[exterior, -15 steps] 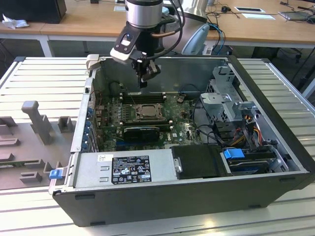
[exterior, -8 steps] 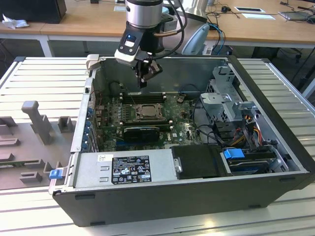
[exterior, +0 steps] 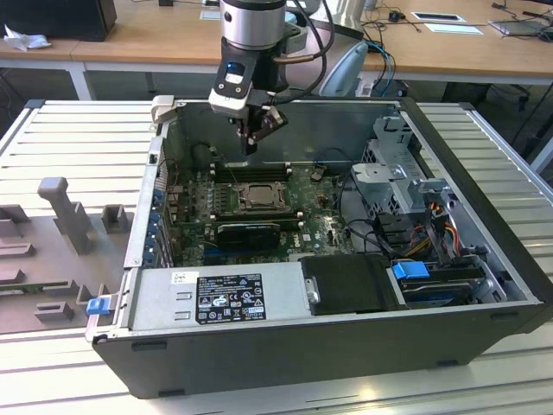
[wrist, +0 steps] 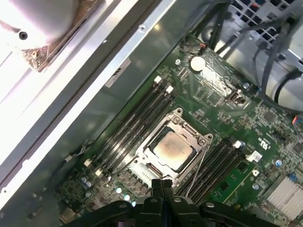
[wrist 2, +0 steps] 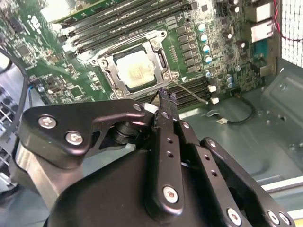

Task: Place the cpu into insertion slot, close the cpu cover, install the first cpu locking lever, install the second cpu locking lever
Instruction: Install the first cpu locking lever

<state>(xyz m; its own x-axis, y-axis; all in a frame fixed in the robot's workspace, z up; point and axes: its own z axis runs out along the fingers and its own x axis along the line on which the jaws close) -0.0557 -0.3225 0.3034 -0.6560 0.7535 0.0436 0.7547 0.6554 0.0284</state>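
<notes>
The cpu [wrist 2: 135, 71] [wrist: 171, 149] lies in the insertion slot [exterior: 257, 197], its pale metal top showing through the window of the cpu cover [wrist 2: 158, 54] [wrist: 187, 135]. The cover lies flat over it. A thin wire lever [wrist 2: 191, 92] [wrist: 196, 168] slants away from the socket's corner across the memory slots. My gripper [exterior: 251, 147] [wrist 2: 164, 94] [wrist: 162, 182] hangs above the board near the socket's edge. Its fingers are shut together with nothing between them, and they touch nothing.
The green board lies on the floor of an open computer case [exterior: 484, 173]. Long black memory slots [wrist: 137, 118] flank the socket. Cables and a drive cage [exterior: 397, 173] stand at the exterior view's right, and a power supply [exterior: 225, 294] sits at the front.
</notes>
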